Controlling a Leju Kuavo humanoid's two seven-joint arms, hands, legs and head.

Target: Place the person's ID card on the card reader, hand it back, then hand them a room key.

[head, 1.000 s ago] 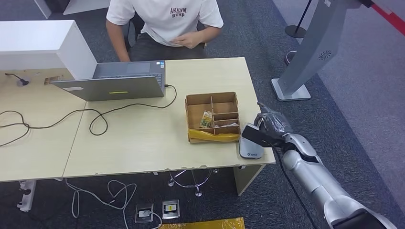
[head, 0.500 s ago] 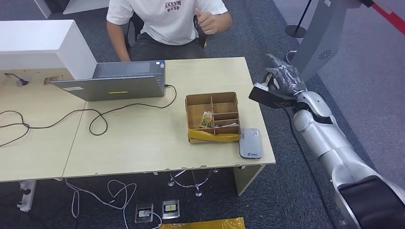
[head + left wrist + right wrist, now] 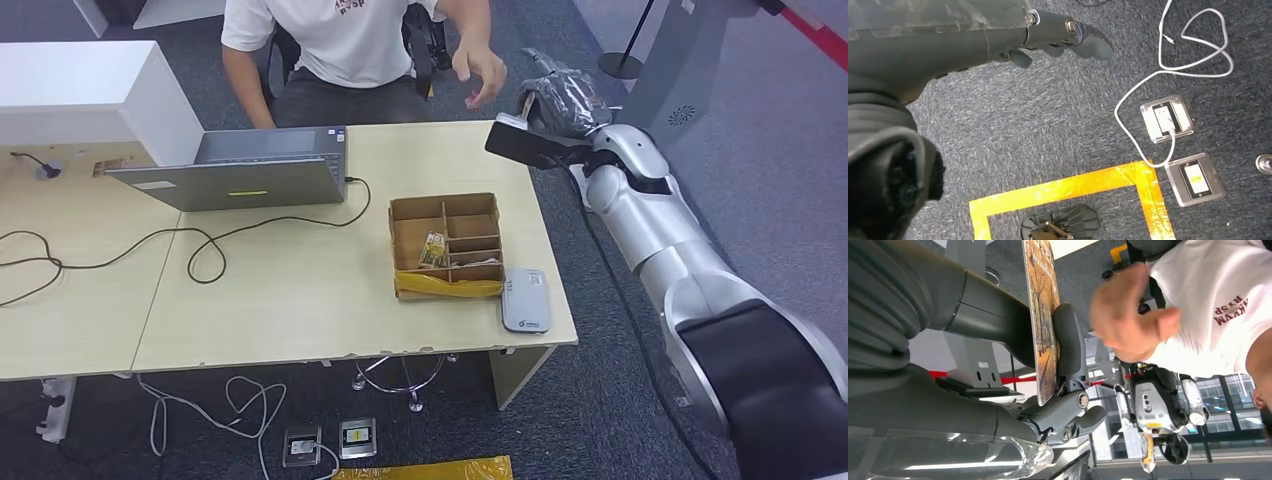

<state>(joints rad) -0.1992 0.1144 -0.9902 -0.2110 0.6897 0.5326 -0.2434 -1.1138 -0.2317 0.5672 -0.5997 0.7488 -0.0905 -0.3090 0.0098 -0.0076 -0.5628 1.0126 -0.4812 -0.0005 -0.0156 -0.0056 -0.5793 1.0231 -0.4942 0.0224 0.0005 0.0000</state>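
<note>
**Card held out beyond the far right corner of the desk**

From the head view I have the right hand [image 3: 560, 100] raised past the desk's [image 3: 300, 290] far right corner, pinching the ID card [image 3: 520, 148], which reads here as a thin pale edge. The person's hand [image 3: 483, 75] is open just beside it, not touching. The card reader [image 3: 526, 299] lies at the near right edge, touching the cardboard divider box [image 3: 445, 245]. A laptop [image 3: 235, 170] with its trailing cable [image 3: 200, 250] sits well apart on the left.

The left wrist view gives me what the head view lacks: the left hand [image 3: 998, 35] hanging over grey carpet, fingers loosely apart, holding nothing. Below it are yellow floor tape [image 3: 1068, 190], two floor sockets [image 3: 1180, 145] and a white cable [image 3: 1168, 75].

The right wrist view shows the card's printed face [image 3: 1042, 315] edge-on, clamped between thumb and fingers [image 3: 1070, 345]. The person's blurred hand [image 3: 1128, 315] is near it, in front of a white T-shirt [image 3: 1218, 305]
</note>
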